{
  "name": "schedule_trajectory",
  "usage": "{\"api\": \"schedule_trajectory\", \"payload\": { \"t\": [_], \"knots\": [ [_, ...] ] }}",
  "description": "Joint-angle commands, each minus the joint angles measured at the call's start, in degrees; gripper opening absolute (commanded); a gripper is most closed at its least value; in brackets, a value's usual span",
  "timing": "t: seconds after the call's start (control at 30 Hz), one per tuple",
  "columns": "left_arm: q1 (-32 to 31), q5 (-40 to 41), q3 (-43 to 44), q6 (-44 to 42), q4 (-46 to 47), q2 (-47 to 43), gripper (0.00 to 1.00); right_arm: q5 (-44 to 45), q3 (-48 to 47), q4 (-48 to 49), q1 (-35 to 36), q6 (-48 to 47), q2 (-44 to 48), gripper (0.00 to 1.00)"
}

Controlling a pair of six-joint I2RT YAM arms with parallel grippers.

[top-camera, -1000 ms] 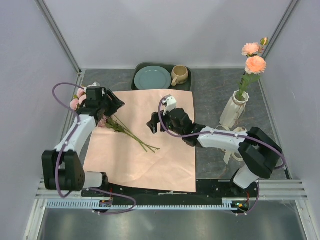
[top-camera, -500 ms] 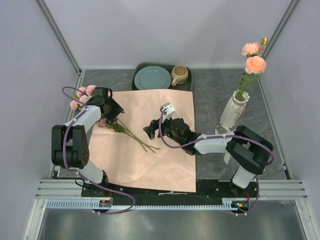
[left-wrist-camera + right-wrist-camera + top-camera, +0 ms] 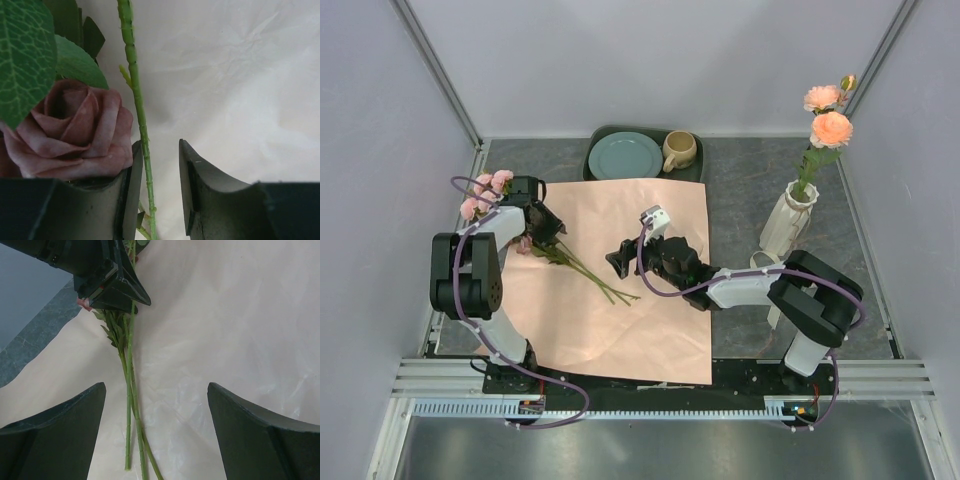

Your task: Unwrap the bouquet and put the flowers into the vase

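Left gripper (image 3: 159,192) has its jaws part-way apart around one green stem (image 3: 141,125); the stem runs close along the finger (image 3: 131,200) nearest the rose, with a clear gap to the other, so nothing is pinched; from above, its jaws are hidden under its own black body; right gripper (image 3: 155,425) hovers over the lower stems with jaws spread wide and holds nothing, its fingers cut off by the bottom edge of its wrist view; grey table (image 3: 740,180) carries a salmon-pink paper (image 3: 640,320), spread flat; a dark tray (image 3: 698,170) at the far edge holds a teal plate (image 3: 623,155) and a tan mug (image 3: 678,150); the vase (image 3: 786,225) stands upright on bare table right of the paper, well apart from both grippers, with two peach blooms (image 3: 830,128) in it; the flowers (image 3: 582,268) lie on the paper's left part, stems pointing toward the middle, their pink heads (image 3: 480,195) partly behind the left arm; a dusky mauve rose (image 3: 75,130) sits just beside the finger, cut off at the frame's left, its base hidden.
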State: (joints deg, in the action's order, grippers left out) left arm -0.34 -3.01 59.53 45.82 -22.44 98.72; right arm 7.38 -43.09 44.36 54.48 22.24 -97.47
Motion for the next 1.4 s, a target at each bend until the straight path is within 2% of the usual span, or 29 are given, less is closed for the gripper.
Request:
{"api": "schedule_trajectory", "payload": {
  "t": [0.0,0.13,0.2,0.23,0.3,0.47,0.57,0.67,0.77,0.83,0.87,0.97,1.2,1.3,1.37],
  "knots": [
    [0.3,-1.3,2.3,0.9,1.3,1.7,0.4,-0.2,-0.4,3.0,0.0,-0.4,-1.1,0.9],
    [0.3,-1.8,2.4,0.7,1.4,1.3,0.34,-0.2,-0.9,2.2,-0.2,-0.4,-1.4,0.9],
    [0.3,-2.4,2.5,0.3,1.4,0.8,0.24,0.1,-0.9,2.0,-0.2,-0.4,-1.4,0.9],
    [0.3,-2.8,2.6,0.2,1.4,0.0,0.14,0.4,-0.9,1.8,-0.1,-0.4,-1.2,0.91],
    [0.3,-3.6,2.4,0.1,2.1,-1.2,0.02,0.7,-0.8,1.3,-0.1,-0.7,-1.1,0.9],
    [0.3,-7.4,1.0,-1.7,5.8,-8.4,0.02,2.5,-0.6,-0.9,-0.2,-1.9,0.9,0.91],
    [0.3,-12.8,-0.9,-2.9,10.4,-12.2,0.02,3.9,-2.9,-6.5,-0.1,-2.6,2.7,0.91],
    [0.3,-20.7,-3.8,-3.7,18.1,-17.5,0.02,4.7,-7.1,-15.7,-0.2,-2.1,5.4,0.92],
    [-0.6,-28.6,-5.5,-3.8,26.5,-21.5,0.02,4.1,-11.7,-28.9,-0.1,-0.6,8.7,0.96],
    [-1.6,-35.2,-5.9,-3.6,30.9,-23.3,0.02,3.3,-14.6,-33.7,-0.2,0.3,11.5,0.98],
    [-1.9,-37.1,-6.6,-3.2,35.3,-23.7,0.02,2.9,-15.3,-37.6,-0.2,1.1,12.6,0.98],
    [-4.3,-42.3,-7.4,-2.6,40.9,-25.6,0.02,2.7,-17.4,-42.9,-0.3,3.0,17.4,0.98],
    [-14.1,-46.9,-7.8,-8.7,43.5,-31.3,0.02,3.7,-25.4,-57.5,-0.8,5.0,26.1,0.98],
    [-17.9,-47.7,-8.2,-11.1,43.1,-33.6,0.02,4.9,-29.6,-62.1,-0.8,5.1,28.9,0.93],
    [-19.8,-48.1,-8.3,-12.2,42.2,-34.6,0.02,5.5,-31.3,-64.4,-0.8,5.2,30.6,0.86]
  ]
}}
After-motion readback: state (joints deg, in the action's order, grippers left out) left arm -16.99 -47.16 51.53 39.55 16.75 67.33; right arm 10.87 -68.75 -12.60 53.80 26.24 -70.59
